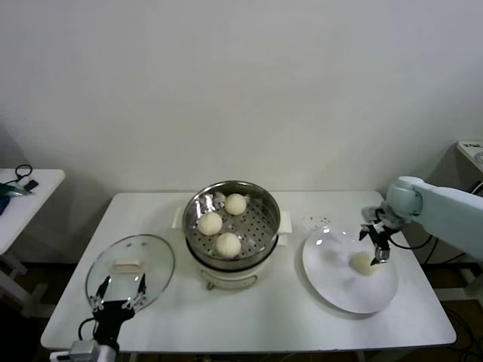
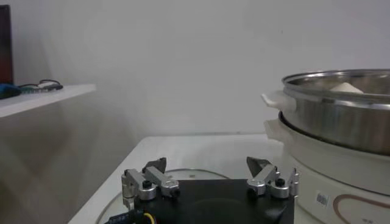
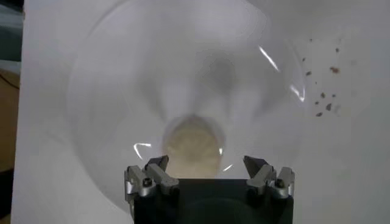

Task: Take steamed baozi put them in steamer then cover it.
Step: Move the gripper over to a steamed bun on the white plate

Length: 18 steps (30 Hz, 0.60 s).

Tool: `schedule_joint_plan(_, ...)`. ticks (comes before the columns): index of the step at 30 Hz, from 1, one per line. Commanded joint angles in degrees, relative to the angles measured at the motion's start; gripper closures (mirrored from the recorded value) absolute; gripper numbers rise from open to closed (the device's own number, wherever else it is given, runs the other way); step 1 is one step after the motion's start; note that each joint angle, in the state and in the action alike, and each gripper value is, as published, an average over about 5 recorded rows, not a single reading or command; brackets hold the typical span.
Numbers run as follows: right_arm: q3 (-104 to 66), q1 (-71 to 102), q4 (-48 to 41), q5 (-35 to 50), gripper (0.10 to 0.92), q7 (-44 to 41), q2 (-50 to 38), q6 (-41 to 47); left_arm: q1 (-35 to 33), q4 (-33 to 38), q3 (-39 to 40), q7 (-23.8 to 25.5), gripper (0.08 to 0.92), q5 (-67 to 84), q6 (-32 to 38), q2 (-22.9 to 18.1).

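Right claw (image 1: pixel 377 253) spread over last baozi (image 1: pixel 363 262) on plate (image 1: pixel 336 286), left claw (image 1: pixel 119 289) spread above cover (image 1: pixel 130 265)

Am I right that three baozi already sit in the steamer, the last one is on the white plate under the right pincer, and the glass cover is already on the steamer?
Not quite: in the head view the cover lies on the table left of the steamer, by the left pincer. The three baozi, the last one, the plate and right pincer are as stated.

White-shelled right arm (image 1: pixel 445 211) — black gripper bodies, silver screw-studded fingers (image 3: pixel 146 179).
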State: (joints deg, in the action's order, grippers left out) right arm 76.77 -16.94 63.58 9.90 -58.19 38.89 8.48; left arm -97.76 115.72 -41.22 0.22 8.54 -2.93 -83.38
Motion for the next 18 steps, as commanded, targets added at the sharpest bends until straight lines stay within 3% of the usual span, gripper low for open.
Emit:
schedule_joint_plan(1, -6.1, 7.0, -3.0, -2.5, 0.203, 0.4, -0.5, 0.4, -0.1, -0.3, 0.1, 0.0, 0.177, -0.1, 0.0, 0.0)
schedule_joint_plan(9, -6.8, 7.5, -2.5, -3.0, 0.213, 0.8, -0.1, 1.1, -0.2, -0.3, 0.1, -0.1, 0.177, -0.1, 0.0, 0.1)
schedule_joint_plan(18, -6.3, 5.5, -0.3, -3.0, 0.312, 0.5, -0.6, 2.1, -0.5, 0.2, 0.2, -0.1, 0.177, -0.1, -0.1, 0.3)
